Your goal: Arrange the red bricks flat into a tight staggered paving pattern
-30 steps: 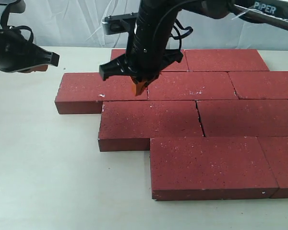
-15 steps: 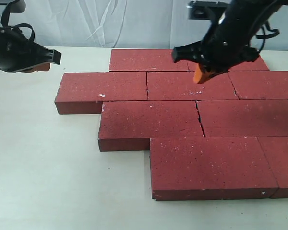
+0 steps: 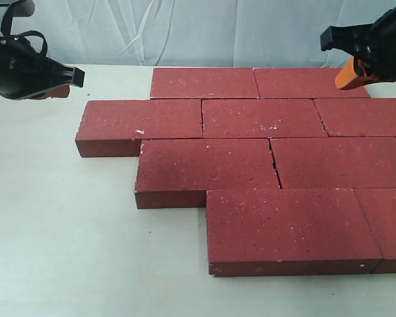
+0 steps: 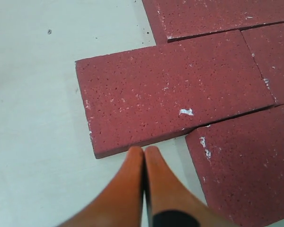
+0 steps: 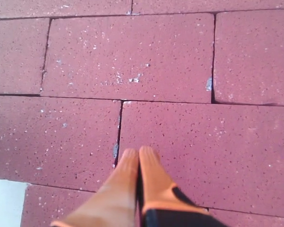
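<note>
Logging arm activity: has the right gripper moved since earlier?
Yes. The right gripper swept rightward over the red bricks, from the second row's left seam to above the back-right brick.

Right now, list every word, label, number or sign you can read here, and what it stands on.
None: no text can be read in any view.
The dark red, rough paving bricks carry only white flecks, and the orange-fingered left gripper and right gripper show no lettering.

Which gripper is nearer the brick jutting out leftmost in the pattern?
Left. The left gripper hangs just off the free end of that brick; the right gripper is far across, above the back-right bricks.
</note>
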Robot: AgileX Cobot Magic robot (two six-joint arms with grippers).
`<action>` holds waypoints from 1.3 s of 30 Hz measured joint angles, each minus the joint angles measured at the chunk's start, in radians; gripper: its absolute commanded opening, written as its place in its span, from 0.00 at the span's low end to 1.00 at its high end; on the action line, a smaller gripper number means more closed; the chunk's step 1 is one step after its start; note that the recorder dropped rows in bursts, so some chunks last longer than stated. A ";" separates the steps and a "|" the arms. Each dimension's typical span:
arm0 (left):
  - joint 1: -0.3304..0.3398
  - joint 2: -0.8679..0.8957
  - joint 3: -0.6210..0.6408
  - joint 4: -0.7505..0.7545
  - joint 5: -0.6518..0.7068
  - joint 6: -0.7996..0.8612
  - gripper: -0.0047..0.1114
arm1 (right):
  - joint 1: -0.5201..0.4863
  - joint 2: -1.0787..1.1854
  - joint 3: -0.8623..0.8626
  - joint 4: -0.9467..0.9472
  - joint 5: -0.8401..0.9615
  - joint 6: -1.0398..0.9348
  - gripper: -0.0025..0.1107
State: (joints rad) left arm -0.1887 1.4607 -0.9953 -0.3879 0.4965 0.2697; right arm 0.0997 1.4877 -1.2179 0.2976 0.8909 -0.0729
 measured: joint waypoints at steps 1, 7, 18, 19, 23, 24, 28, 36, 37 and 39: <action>0.000 -0.006 0.000 0.000 0.000 0.000 0.04 | 0.000 -0.018 0.014 -0.006 -0.005 -0.002 0.02; 0.000 -0.048 0.000 0.002 -0.006 0.000 0.04 | -0.002 -0.153 0.117 -0.038 -0.084 -0.008 0.02; 0.000 -0.166 0.000 0.036 -0.014 0.000 0.04 | -0.002 -0.365 0.244 -0.040 -0.215 -0.010 0.02; 0.000 -0.177 0.000 0.044 -0.014 0.000 0.04 | -0.002 -0.379 0.252 -0.038 -0.217 -0.010 0.02; 0.000 -0.225 0.000 0.052 -0.007 0.000 0.04 | -0.002 -0.418 0.270 -0.034 -0.219 -0.010 0.02; 0.000 -0.235 0.000 0.052 -0.007 0.000 0.04 | -0.002 -0.428 0.270 -0.034 -0.219 -0.010 0.02; 0.000 -0.284 0.000 0.063 0.003 0.000 0.04 | -0.002 -0.460 0.271 -0.034 -0.219 -0.010 0.02; 0.000 -0.450 0.120 0.054 -0.055 0.000 0.04 | -0.002 -0.570 0.271 -0.036 -0.208 -0.010 0.02; 0.000 -0.464 0.142 0.050 -0.076 0.000 0.04 | -0.002 -0.579 0.271 -0.038 -0.204 -0.010 0.02; 0.000 -0.507 0.225 0.037 -0.168 0.000 0.04 | -0.002 -0.611 0.271 -0.047 -0.193 -0.010 0.02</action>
State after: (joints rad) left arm -0.1887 0.9539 -0.7702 -0.3511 0.3286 0.2697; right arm 0.0980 0.8768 -0.9472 0.2504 0.6979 -0.0827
